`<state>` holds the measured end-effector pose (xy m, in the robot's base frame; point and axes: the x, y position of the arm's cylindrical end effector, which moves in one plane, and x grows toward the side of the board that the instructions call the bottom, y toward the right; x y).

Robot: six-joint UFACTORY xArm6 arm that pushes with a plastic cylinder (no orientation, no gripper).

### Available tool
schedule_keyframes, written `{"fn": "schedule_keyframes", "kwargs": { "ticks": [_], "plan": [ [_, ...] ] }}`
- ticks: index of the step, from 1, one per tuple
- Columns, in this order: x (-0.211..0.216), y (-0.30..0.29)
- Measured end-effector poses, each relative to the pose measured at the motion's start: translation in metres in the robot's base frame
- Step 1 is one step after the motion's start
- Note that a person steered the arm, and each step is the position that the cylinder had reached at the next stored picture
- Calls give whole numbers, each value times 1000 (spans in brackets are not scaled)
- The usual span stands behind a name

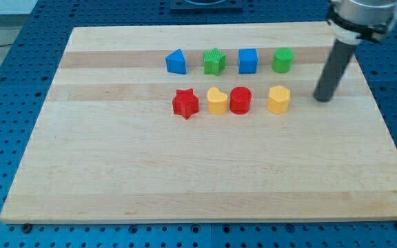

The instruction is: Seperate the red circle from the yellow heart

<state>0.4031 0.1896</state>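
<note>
pale wooden board (116,172), blue perforated table (5,103) around it, even light

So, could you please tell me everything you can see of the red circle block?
The red circle is a short, upright cylinder that looks like glossy plastic, standing flat on the wooden board in the lower row. Its left side touches or nearly touches the yellow heart; another yellow block sits apart on its right. The blue cube is above it. My tip is well off to the right, touching nothing.

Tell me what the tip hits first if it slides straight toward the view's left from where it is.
Probably the yellow block: my tip sits to its right in the same row. The red circle comes next, touching the yellow heart.
</note>
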Motion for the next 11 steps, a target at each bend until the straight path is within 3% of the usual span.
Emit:
{"fn": "schedule_keyframes", "kwargs": {
  "ticks": [3,7,9,11],
  "plan": [
    [23,-141],
    [39,-268],
    [89,-336],
    [134,-359]
  ]
}}
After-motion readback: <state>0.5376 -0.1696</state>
